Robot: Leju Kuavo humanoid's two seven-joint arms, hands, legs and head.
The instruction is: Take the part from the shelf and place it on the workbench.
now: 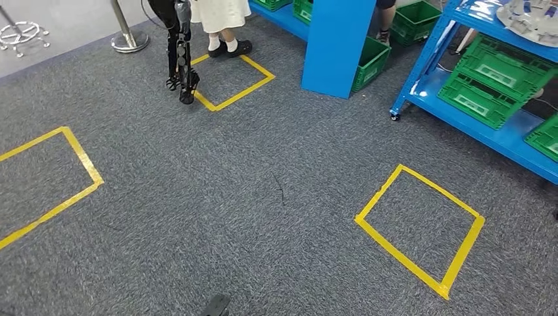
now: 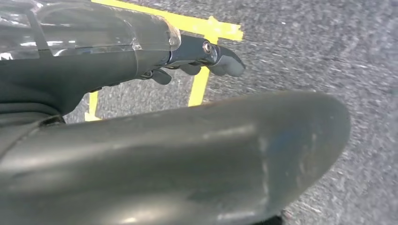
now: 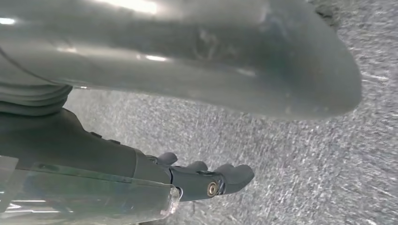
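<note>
Part point(image 1: 534, 18) sits on the top level of the blue shelf point(image 1: 460, 125) at your far right, cut off by the frame edge.

You see only a pale grey, ridged slice of it, too clipped to make out its shape. Grey carpet point(image 1: 263, 197) spreads across the head view, marked with yellow tape squares point(image 1: 421, 227). The shelf's lower levels hold green crates point(image 1: 497, 79), some cropped. A blue panel point(image 1: 339, 46) hides part of another crate. A person point(image 1: 224, 26) stands at the top, visible only from the hem down. Your left hand point(image 2: 206, 58) hangs over the carpet, fingers loosely apart, holding nothing; your right hand point(image 3: 211, 180) likewise, the fingers of both in plain view beside the thumb.
</note>
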